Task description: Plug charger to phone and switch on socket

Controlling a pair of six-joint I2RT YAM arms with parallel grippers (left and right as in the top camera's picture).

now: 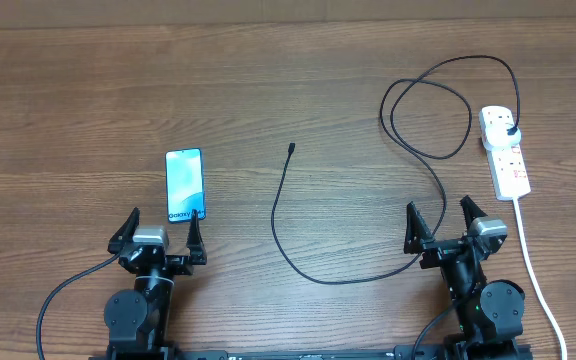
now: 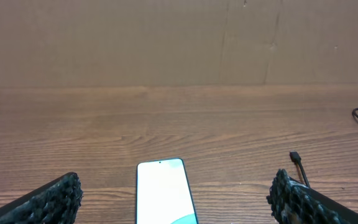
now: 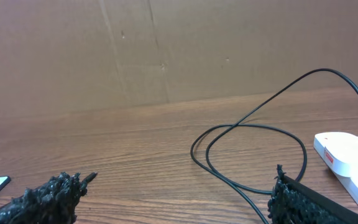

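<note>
So left tool (image 1: 163, 222) and right tool (image 1: 438, 210) both sit wide open, empty. And the phone (image 1: 184, 184) lies just ahead of the left one, long side pointing away; cable tip (image 1: 292, 148) rests roughly midway between the arms.

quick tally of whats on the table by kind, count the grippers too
phone: 1
charger cable: 1
power strip: 1
grippers: 2, the left gripper and the right gripper, both open
total: 5
</note>
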